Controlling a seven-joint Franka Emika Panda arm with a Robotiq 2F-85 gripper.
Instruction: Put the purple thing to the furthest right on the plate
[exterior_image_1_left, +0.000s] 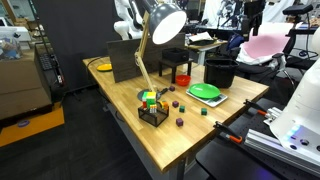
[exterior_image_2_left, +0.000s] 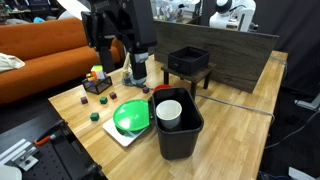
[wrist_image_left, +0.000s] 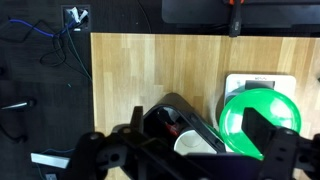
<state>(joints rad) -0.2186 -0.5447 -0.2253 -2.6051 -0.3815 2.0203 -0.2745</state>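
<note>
The green plate (exterior_image_1_left: 206, 92) (exterior_image_2_left: 131, 117) (wrist_image_left: 255, 120) rests on a white board, next to the black bucket. Small blocks lie scattered on the wooden table, among them dark purple ones (exterior_image_1_left: 179, 122) (exterior_image_2_left: 103, 101) some way from the plate. None of the blocks shows in the wrist view. My gripper (wrist_image_left: 200, 135) hangs high above the bucket and the plate's edge. It is open, its dark fingers (wrist_image_left: 265, 130) spread wide with nothing between them.
The black bucket (exterior_image_2_left: 178, 125) (wrist_image_left: 172, 120) holds a white cup (exterior_image_2_left: 169, 111). A red bowl (exterior_image_1_left: 181, 77), a black box (exterior_image_2_left: 187, 60), a desk lamp (exterior_image_1_left: 160, 25) with a black base (exterior_image_1_left: 152, 113) and a green block (exterior_image_1_left: 202, 111) share the table.
</note>
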